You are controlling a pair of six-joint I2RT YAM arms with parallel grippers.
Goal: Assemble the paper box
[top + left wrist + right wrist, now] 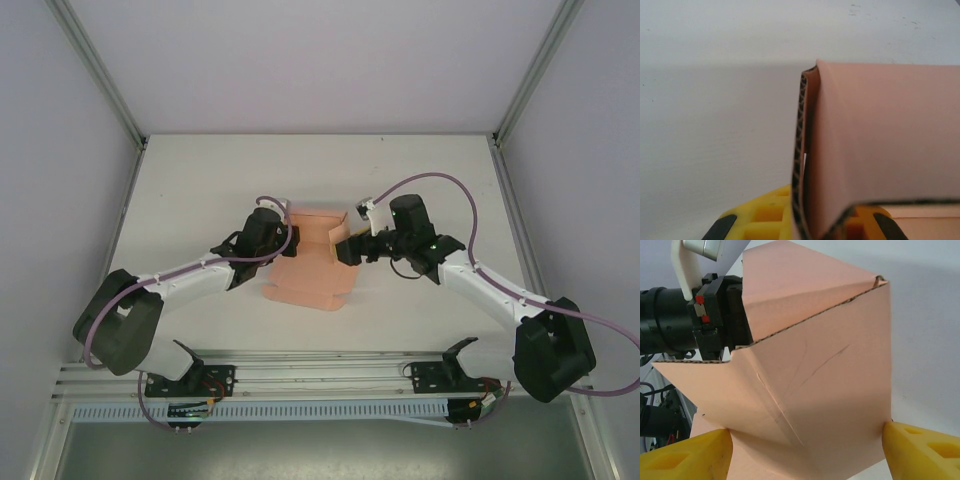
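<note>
The salmon-pink paper box [312, 262] lies half folded at the middle of the table, its back walls raised and its front flaps flat. My left gripper [284, 238] is at the box's left wall. In the left wrist view that doubled, corrugated wall [875, 140] stands upright between the yellow fingers [757, 215], and the gripper [815, 226] is shut on it. My right gripper [347, 247] is at the right wall. It [805, 452] is open wide, and a creased pink panel [830, 390] spans the gap and touches both fingers [922, 450].
The white tabletop [200, 190] is bounded by grey enclosure walls and aluminium posts [105, 75]. A metal rail [320, 372] with both arm bases runs along the near edge. The left arm's black wrist [705, 320] sits close behind the box in the right wrist view.
</note>
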